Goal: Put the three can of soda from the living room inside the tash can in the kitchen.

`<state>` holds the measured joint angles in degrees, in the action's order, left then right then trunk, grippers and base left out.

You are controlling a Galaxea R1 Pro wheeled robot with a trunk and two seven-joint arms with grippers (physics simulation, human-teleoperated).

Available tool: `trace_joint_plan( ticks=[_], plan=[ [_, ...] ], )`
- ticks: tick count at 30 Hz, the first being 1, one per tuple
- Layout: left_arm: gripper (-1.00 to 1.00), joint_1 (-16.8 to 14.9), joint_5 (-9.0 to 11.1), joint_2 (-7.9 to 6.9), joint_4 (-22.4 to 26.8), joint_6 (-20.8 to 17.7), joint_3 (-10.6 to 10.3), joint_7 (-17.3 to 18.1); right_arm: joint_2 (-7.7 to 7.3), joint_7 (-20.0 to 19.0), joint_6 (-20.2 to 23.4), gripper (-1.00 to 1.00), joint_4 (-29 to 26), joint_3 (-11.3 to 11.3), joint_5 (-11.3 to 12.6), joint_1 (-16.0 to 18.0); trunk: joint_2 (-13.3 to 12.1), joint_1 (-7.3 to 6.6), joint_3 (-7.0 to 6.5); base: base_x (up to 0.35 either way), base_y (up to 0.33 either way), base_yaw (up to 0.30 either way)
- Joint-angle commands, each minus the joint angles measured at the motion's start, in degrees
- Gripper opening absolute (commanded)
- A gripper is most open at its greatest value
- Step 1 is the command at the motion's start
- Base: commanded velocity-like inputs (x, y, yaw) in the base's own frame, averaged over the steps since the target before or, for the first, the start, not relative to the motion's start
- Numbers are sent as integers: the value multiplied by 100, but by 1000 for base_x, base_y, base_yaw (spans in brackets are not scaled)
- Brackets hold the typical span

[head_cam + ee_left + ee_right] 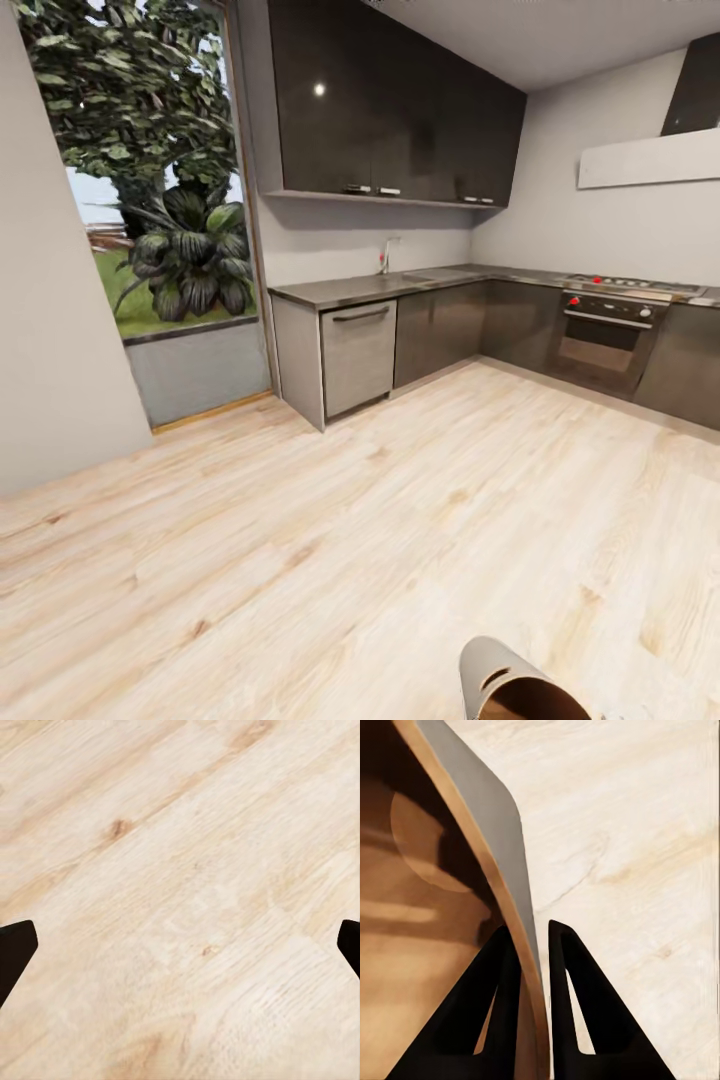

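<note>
I am in the kitchen, on its pale wood floor (420, 520). The tash can (515, 688), light grey outside and brown inside, shows tilted at the bottom edge of the head view. In the right wrist view my right gripper (531, 934) is shut on the tash can's rim (491, 825), one finger inside the brown wall and one outside. My left gripper (186, 945) is open over bare floor, with its dark fingertips (16, 949) far apart. The cans of soda are out of view.
Dark glossy cabinets (400, 110) hang over a steel counter (370, 287) with a tap. A grey dishwasher front (358, 355) and an oven with red knobs (605, 335) stand along the walls. A tall window (160, 200) is at the left.
</note>
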<state>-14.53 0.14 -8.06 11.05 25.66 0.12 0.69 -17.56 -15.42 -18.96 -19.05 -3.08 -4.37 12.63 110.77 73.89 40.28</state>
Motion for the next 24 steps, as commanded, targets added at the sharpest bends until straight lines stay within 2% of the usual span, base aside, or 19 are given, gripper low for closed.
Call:
trace_joint_plan(
  ticks=[1,5,8,9,13,19,24],
  plan=[
    [100,0,0,0,-2,16,-1,0,-1,-41,-22,-100,13,-61,41,-22,-41,-23,-19,0,0,0],
    [100,8,-10,-2,-9,237,-2,1,3,-42,-129,-100,199,-156,74,-88,-202,-111,-91,0,0,0],
    [100,26,-14,-3,-13,438,-3,1,20,-41,-580,-100,539,-186,88,-110,-322,-177,-145,0,0,0],
    [100,35,-14,-6,-12,572,-3,-2,43,-41,-911,-100,790,-194,91,-115,-362,-199,-163,0,0,0],
    [100,43,-20,-7,-16,820,-3,-6,57,-40,-1220,-100,1040,-199,93,-118,-523,-286,-235,0,0,0],
    [100,96,-23,-8,-221,1024,-3,-4,53,-40,-1380,-100,1362,-203,94,-120,-763,-418,-343,0,0,0],
    [100,316,-37,-10,-346,1622,-6,0,43,-40,-1506,-100,1415,-205,99,-120,-964,-528,-432,0,0,0]
  ],
)
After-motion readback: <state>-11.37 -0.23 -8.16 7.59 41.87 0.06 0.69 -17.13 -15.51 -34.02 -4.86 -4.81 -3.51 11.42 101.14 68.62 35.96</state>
